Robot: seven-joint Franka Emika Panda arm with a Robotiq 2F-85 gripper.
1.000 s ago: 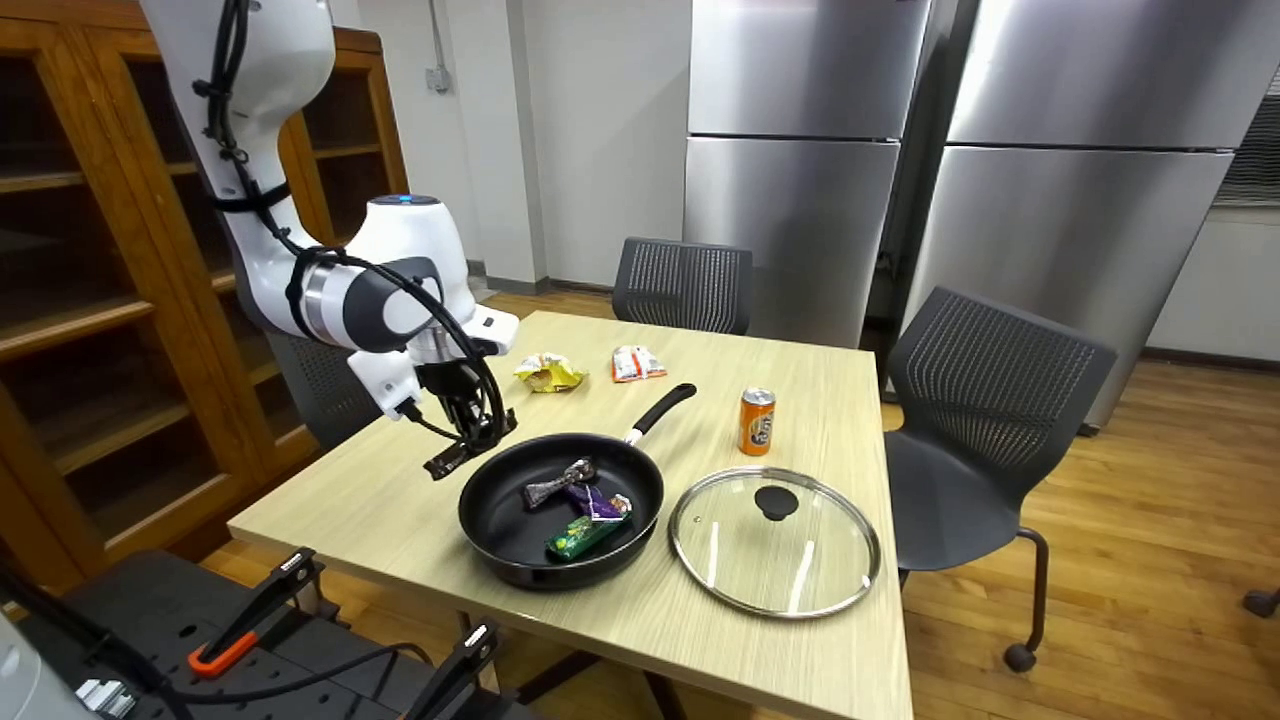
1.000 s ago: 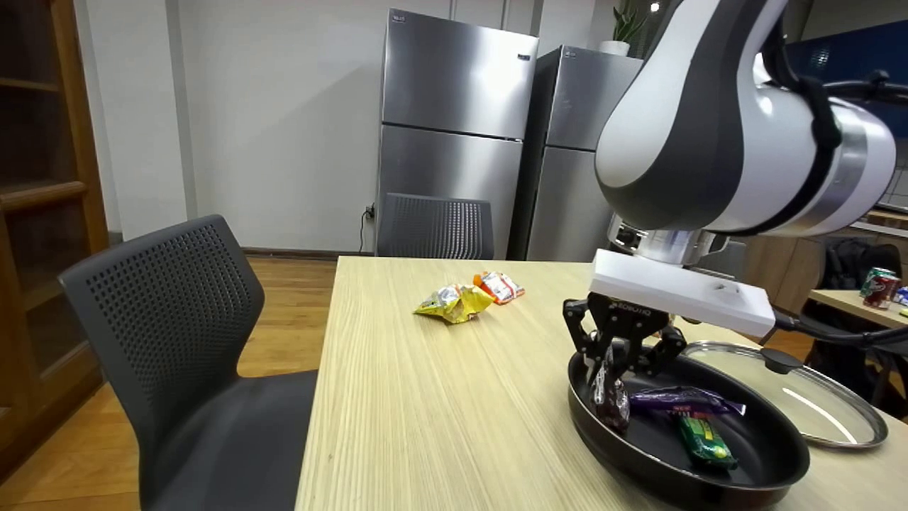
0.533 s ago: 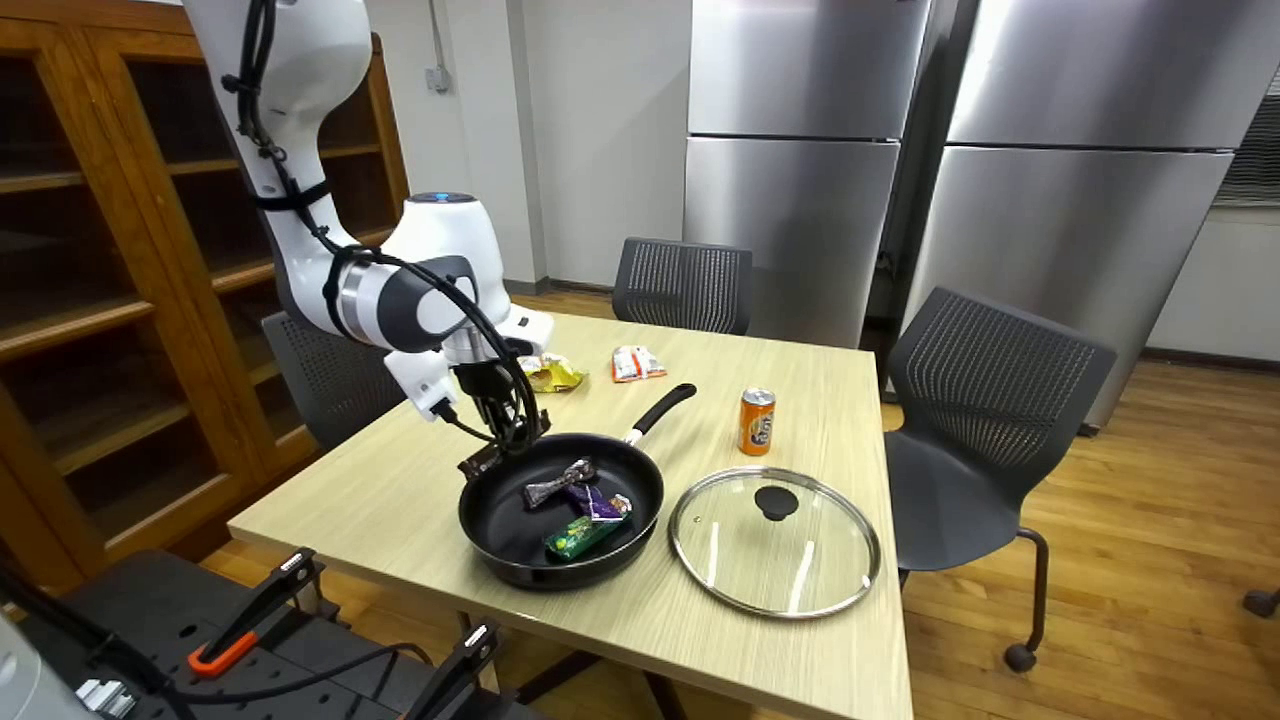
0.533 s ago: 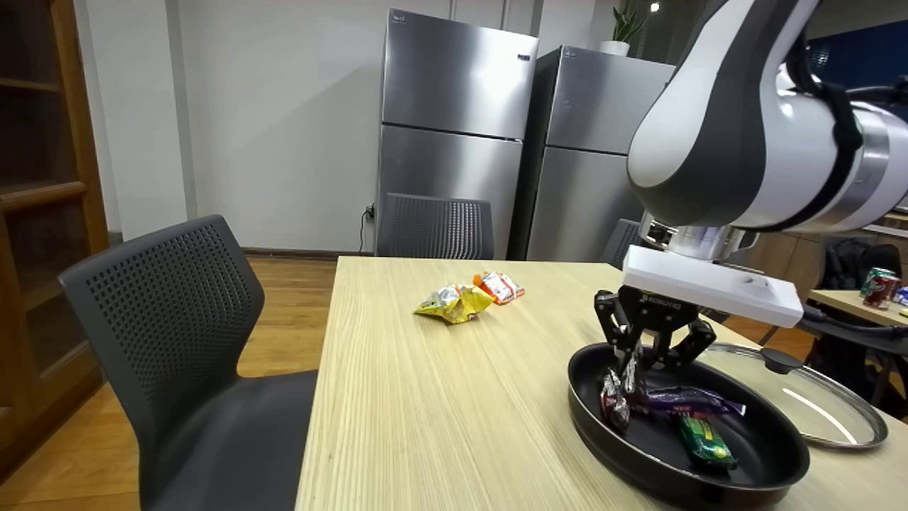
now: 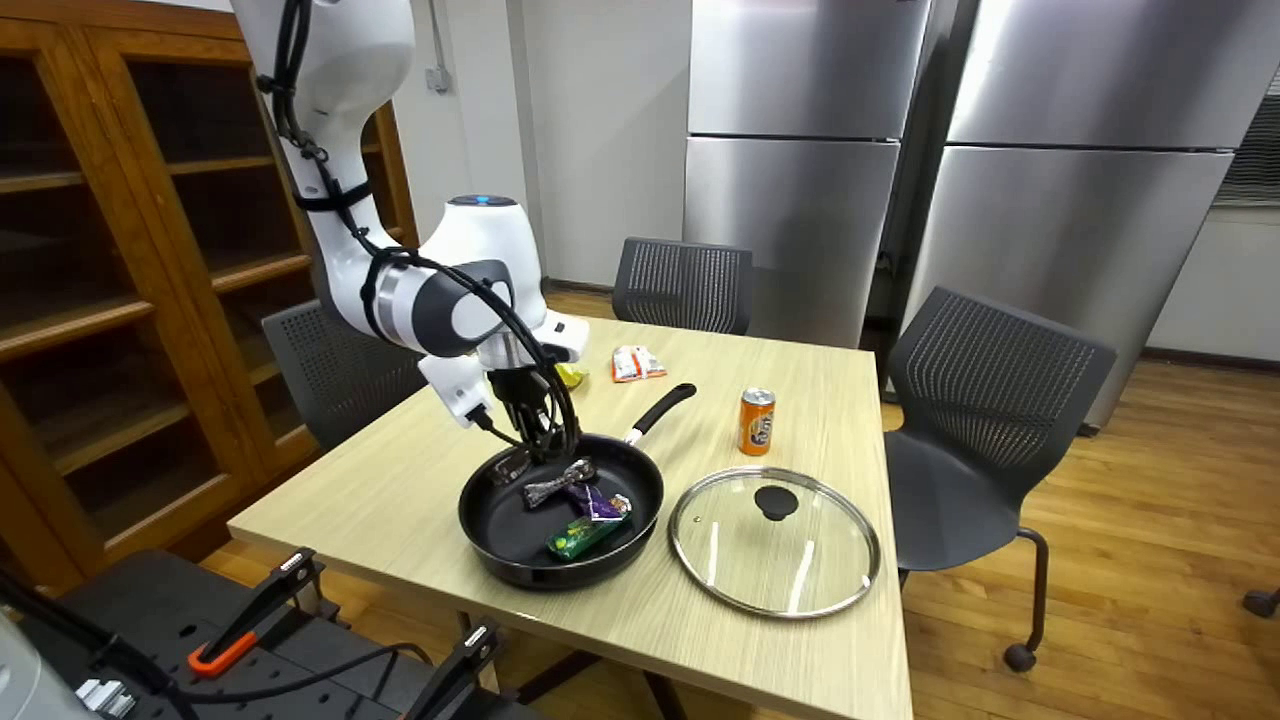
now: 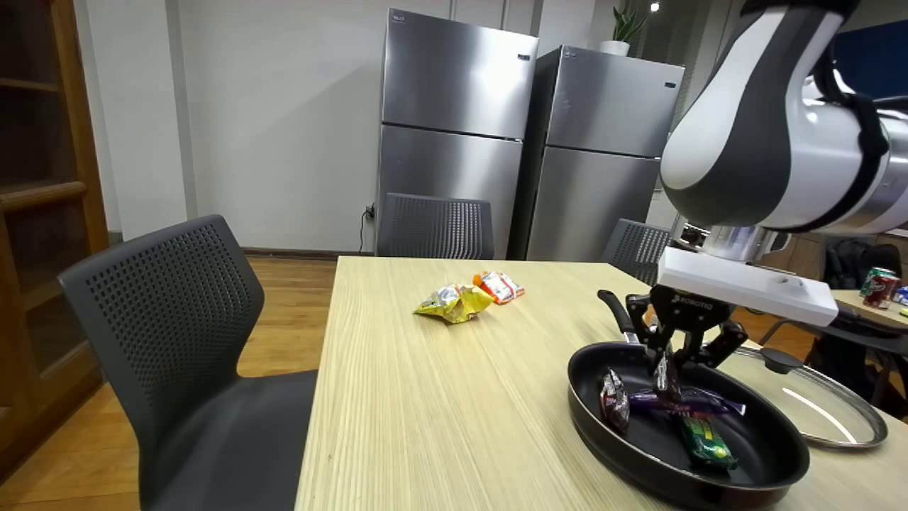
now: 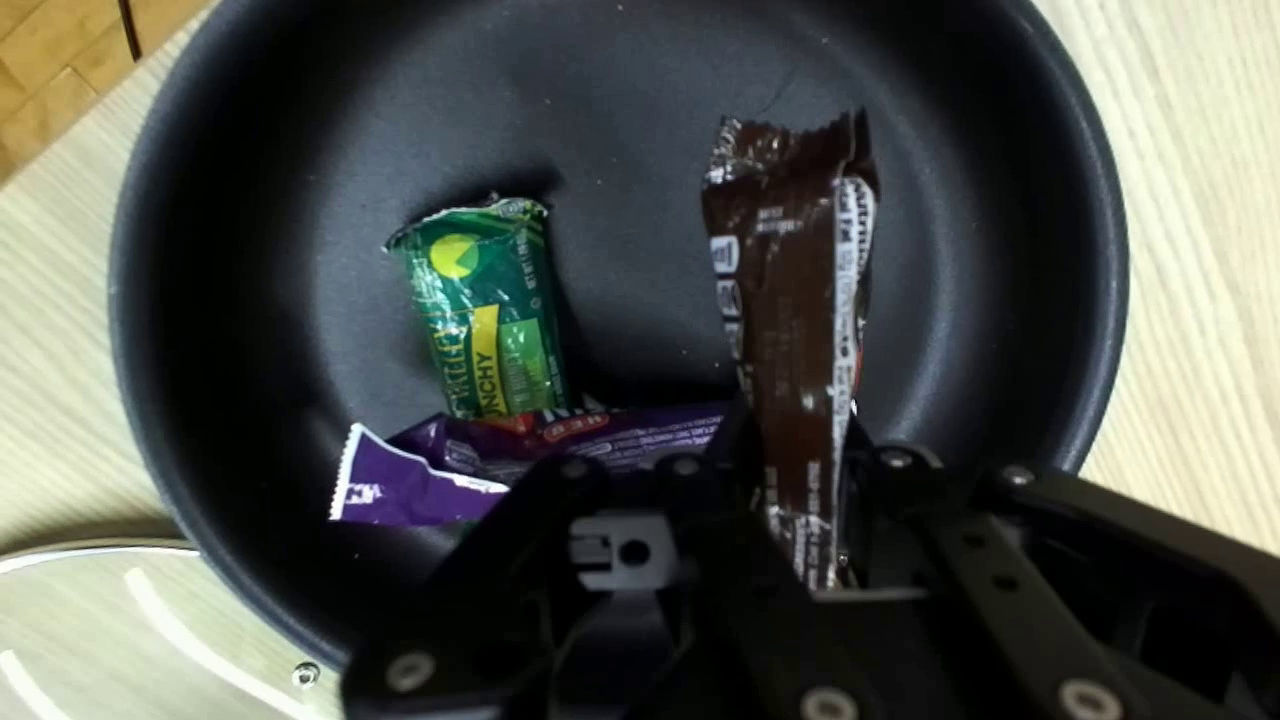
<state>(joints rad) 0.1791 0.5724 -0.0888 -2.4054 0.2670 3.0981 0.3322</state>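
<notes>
My gripper [image 7: 797, 455] is shut on a brown wrapped bar [image 7: 790, 270], which sticks out lengthwise past the fingers. It hangs above the inside of the black frying pan [image 5: 505, 550], in both exterior views. Within the pan lie a green wrapped bar [image 7: 485, 310], a purple wrapped bar [image 7: 415, 485] and another dark brown wrapper [image 6: 614, 401]. The held bar [image 6: 665, 380] passes over the purple one in the wrist view; whether they touch I cannot tell. The gripper hides part of the purple bar there.
A glass lid [image 5: 725, 560] with a black knob lies beside the pan. An orange can [image 5: 757, 422] stands beyond the pan handle [image 5: 665, 408]. Farther back are a crumpled yellow bag [image 6: 455, 305] and a white-orange bag [image 6: 501, 287]. Chairs [image 5: 985, 420] surround the table [image 6: 397, 397].
With the brown bar still held, my gripper has travelled from beside the pan's rim to over its inside. The pan and the wrappers lying in it look unmoved.
</notes>
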